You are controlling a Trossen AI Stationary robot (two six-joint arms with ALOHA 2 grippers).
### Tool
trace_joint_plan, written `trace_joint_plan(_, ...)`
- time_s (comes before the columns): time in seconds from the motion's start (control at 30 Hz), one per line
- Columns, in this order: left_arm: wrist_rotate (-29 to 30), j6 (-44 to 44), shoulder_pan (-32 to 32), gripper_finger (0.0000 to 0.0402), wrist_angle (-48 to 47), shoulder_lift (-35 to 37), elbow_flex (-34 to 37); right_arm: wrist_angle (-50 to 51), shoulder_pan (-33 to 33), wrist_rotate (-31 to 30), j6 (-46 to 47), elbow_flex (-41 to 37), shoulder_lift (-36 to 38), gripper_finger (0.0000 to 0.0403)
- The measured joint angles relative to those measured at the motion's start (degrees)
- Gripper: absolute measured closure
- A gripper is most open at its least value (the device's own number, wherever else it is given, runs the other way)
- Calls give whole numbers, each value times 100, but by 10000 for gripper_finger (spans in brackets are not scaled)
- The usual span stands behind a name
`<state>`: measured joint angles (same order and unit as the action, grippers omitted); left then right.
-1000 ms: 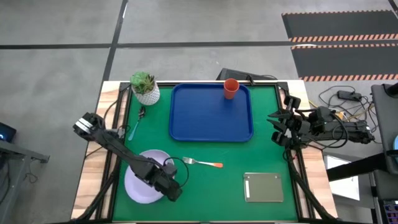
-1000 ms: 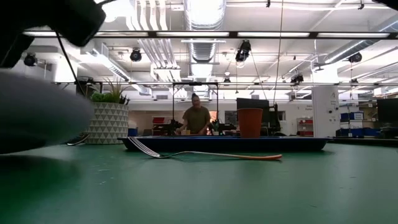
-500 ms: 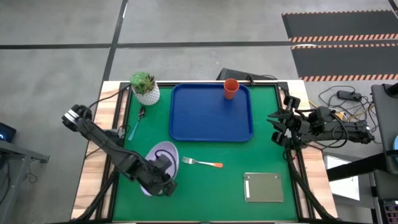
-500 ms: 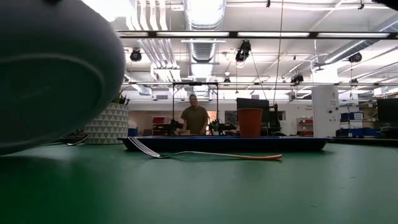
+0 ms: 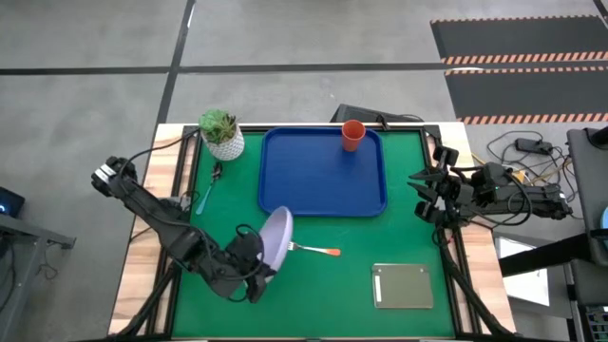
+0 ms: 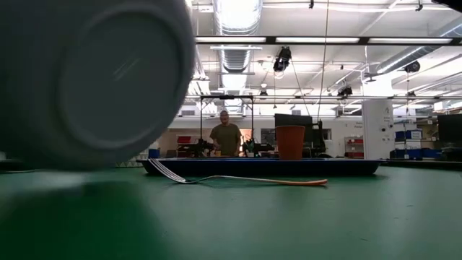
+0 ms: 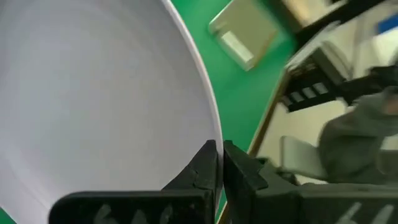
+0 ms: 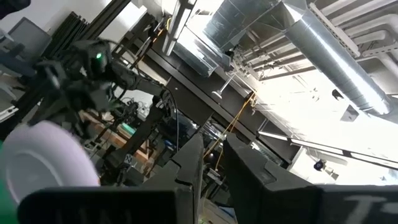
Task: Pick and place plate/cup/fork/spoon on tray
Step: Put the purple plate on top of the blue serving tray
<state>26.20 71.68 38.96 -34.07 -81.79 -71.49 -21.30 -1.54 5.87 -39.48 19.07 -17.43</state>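
My left gripper [image 5: 258, 269] is shut on the pale lavender plate [image 5: 275, 241], which is steeply tipped over the table's near middle, beside the fork's tines. The plate's underside fills the left of the low view [image 6: 94, 79]. The orange-handled fork [image 5: 311, 249] lies flat on the green mat. The blue-handled spoon [image 5: 206, 195] lies at the left by the plant pot. The orange-red cup [image 5: 352, 135] stands upright in the far right corner of the blue tray [image 5: 323, 185]. My right gripper [image 5: 423, 195] waits nearly shut at the table's right edge. My left gripper pinches the plate's rim [image 7: 210, 134] between its two fingers, one on the inner face and one on the underside. The fingers come from the table's near left side. The plate stands up beyond the fingers, its underside [image 6: 108, 79] facing the near edge.
A white pot with a green plant [image 5: 221, 133] stands at the far left. A grey flat slab [image 5: 403, 286] lies near the right front corner. Bare green mat [image 5: 323, 294] lies between plate and slab. A person [image 6: 226, 137] shows in the room beyond the table.
My left gripper has lifted the plate off the mat at the near left, tipping it from flat to steeply on edge. It has carried the plate toward the table's right and slightly far, up to the fork's tines. The fork, cup and right arm have stayed put.
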Motion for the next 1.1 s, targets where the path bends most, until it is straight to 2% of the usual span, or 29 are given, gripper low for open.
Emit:
trace_joint_plan(0.2,647,-1557,4,400,249,-4,-526,0,0,2,59,0,1,351)
trace_joint_plan(0.33,864,-3139,1,401,1076,-20,-567,-1,1,1,61,0,0,351)
trace_joint_plan(0.43,978,-3945,-81,401,1413,-19,-508,0,0,2,61,0,0,351)
trace_joint_plan(0.6,1385,-4595,-362,401,1379,-25,-409,0,1,1,57,0,0,351)
trace_joint_plan(0.83,1403,-5248,-1106,401,1365,-121,-152,0,1,0,49,0,0,351)
trace_joint_plan(1.1,536,-5465,-2310,401,1329,-767,154,38,1,-407,47,0,0,351)
